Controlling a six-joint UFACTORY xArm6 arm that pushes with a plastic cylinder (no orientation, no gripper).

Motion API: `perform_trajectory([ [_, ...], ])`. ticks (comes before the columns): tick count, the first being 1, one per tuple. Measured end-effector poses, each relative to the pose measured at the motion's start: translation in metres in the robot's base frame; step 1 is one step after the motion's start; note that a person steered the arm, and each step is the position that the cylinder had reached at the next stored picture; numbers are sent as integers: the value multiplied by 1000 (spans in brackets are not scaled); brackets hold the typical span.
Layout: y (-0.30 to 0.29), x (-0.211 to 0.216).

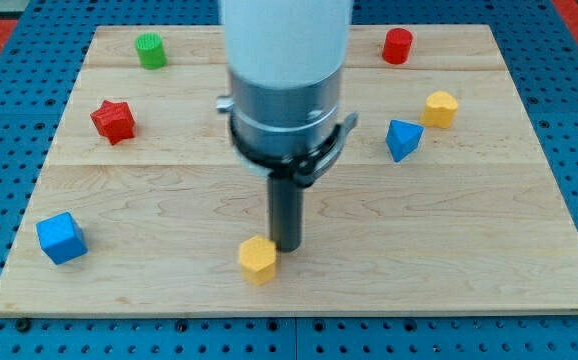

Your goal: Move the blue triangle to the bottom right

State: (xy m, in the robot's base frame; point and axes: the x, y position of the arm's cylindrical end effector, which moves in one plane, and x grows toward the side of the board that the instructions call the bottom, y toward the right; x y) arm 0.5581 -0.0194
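The blue triangle [402, 139] lies on the wooden board [449, 250] at the view's right, just below and left of a yellow block [440, 108]. My tip [287, 246] is near the view's bottom centre, well to the left of and below the blue triangle. It stands right beside another yellow block [257, 259], at that block's upper right, touching or nearly so.
A blue cube [61, 238] sits at the view's bottom left. A red star [113, 121] is at the left, a green cylinder [150, 50] at the top left, a red cylinder [397, 46] at the top right. The arm's wide body [285, 80] hides the board's top centre.
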Motion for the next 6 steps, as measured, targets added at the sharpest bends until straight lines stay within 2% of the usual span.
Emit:
perform_trajectory([
  [1,0,-19],
  [2,0,-111],
  [3,24,-198],
  [4,110,-183],
  [5,207,-106],
  [6,258,-38],
])
